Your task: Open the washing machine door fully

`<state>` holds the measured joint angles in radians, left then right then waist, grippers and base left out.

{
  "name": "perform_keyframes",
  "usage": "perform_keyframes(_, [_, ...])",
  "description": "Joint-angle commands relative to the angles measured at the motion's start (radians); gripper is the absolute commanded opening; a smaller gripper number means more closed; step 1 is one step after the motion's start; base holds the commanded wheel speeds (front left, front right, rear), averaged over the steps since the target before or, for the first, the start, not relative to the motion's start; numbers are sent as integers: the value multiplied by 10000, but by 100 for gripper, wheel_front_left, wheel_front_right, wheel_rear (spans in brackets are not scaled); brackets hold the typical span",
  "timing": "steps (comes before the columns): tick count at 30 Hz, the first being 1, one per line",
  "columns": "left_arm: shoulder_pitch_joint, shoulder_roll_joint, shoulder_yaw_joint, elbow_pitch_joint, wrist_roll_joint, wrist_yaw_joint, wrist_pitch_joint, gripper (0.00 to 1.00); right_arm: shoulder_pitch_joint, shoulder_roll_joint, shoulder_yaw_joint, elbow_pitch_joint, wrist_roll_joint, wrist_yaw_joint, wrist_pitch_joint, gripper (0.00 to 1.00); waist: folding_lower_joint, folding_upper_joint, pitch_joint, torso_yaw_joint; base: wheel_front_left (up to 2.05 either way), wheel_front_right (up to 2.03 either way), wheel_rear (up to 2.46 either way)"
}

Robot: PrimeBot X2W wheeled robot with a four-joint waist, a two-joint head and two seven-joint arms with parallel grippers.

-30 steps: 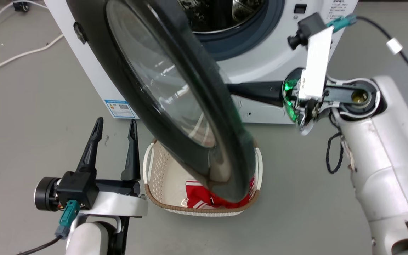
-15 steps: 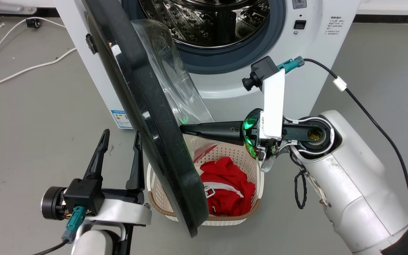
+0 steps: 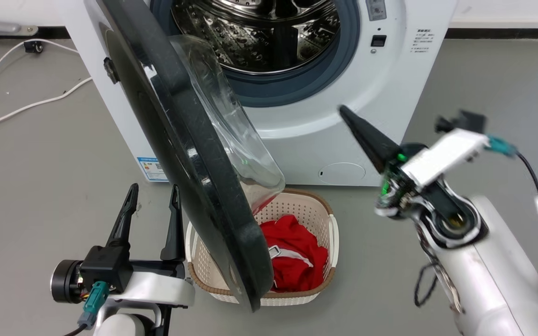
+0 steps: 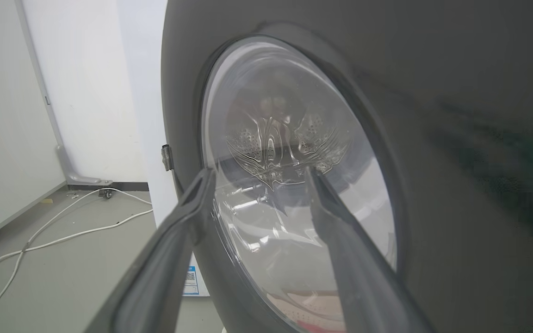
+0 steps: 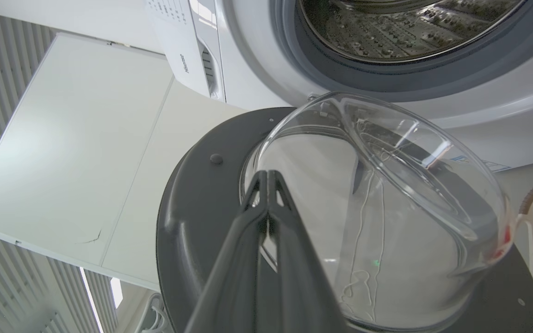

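So, nearest on the left, the left gripper sat with its two dark fingers spread wide, holding nothing, just beside the outer face of the big round glossy black washing machine door. That door stood swung out edge-on over a cream perforated plastic basket with red cloth in it. Off to the right, the right gripper had its fingers pressed together, empty, clear of the door. Behind sat the white front-loading washing machine, steel drum exposed.
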<state>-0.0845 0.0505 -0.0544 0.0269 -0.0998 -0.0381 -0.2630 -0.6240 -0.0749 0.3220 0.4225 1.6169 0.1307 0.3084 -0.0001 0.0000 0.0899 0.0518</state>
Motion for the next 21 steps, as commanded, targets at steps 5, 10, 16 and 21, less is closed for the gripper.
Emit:
perform_keyframes(5, [235, -7, 142, 27, 84, -21, -23, 100, 2068, -330, -819, -1093, -547, 1, -2000, 100, 1, 0, -210, -159, 0, 0, 0])
perform_keyframes(10, [344, -7, 267, 53, 128, -72, -22, 100, 3745, -451, -1370, -1909, -1249, 2, -3671, 100, 1, 0, -376, -218, 0, 0, 0])
perform_keyframes(16, [429, -5, 383, 49, 152, -107, -22, 100, 5096, -697, -1835, -2080, -3882, 2, -5472, 100, 1, 0, -546, -237, 0, 0, 0])
perform_keyframes(21, [547, -7, 441, 24, 122, -81, -22, 100, 5582, -319, -3166, -2467, -7081, 1, -5722, 100, 1, 0, -621, -271, 0, 0, 0])
